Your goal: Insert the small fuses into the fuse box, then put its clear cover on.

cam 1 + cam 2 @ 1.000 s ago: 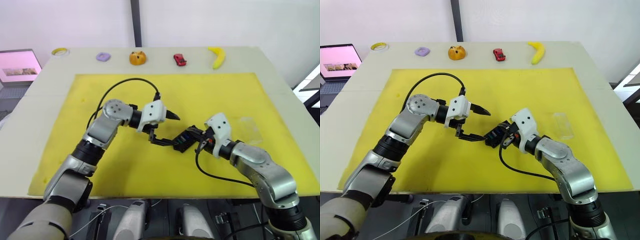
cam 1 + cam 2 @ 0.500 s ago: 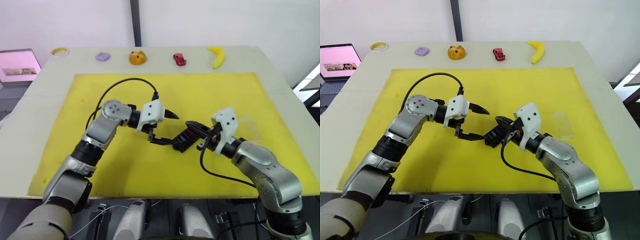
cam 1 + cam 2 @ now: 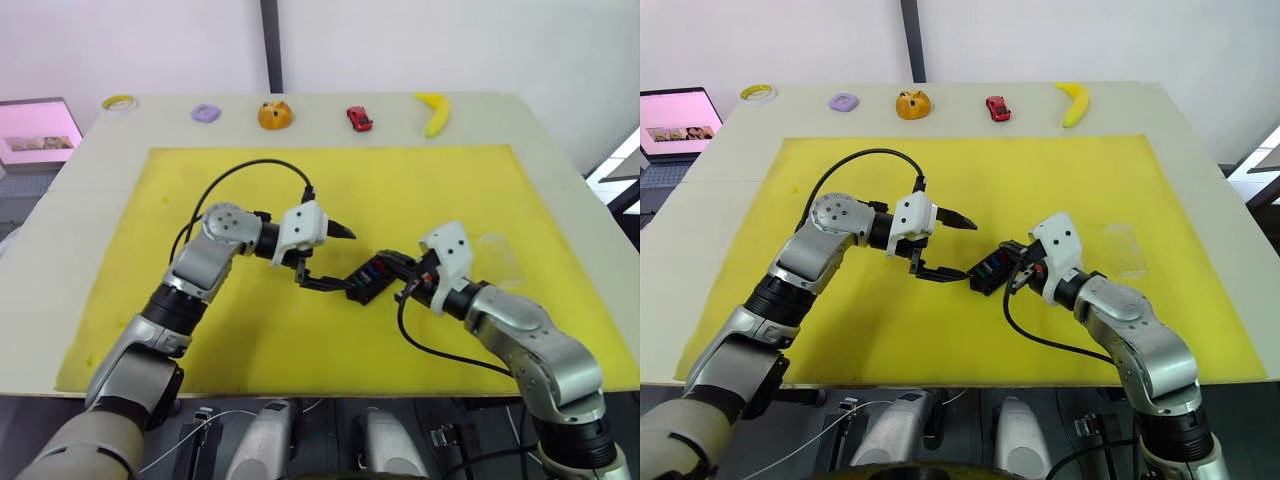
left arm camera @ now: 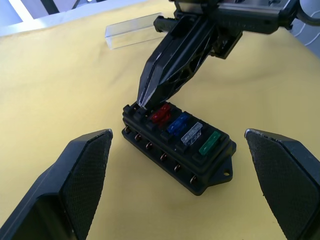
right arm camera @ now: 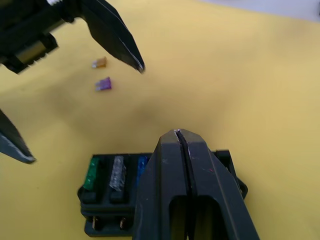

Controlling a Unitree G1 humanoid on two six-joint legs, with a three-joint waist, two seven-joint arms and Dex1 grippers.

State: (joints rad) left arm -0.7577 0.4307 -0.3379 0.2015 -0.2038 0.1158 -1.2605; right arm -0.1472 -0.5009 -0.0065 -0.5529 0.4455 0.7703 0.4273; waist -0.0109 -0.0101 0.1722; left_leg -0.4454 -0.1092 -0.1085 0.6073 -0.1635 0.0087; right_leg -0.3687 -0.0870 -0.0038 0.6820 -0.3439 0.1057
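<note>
Right gripper [image 4: 141,102] has come back down since half a second ago; fingers pressed together, tips touching the fuse box [image 4: 177,146] beside its red fuse [image 4: 161,114]. Left gripper [image 3: 322,255] wide open, empty, flanking the box. Clear cover [image 4: 132,36] lies well apart on the yellow mat [image 3: 200,180].

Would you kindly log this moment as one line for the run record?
left hand: open beside fuse box | right hand: shut, tips on box | seated fuses: four | loose fuses: two on mat | clear cover: off
</note>
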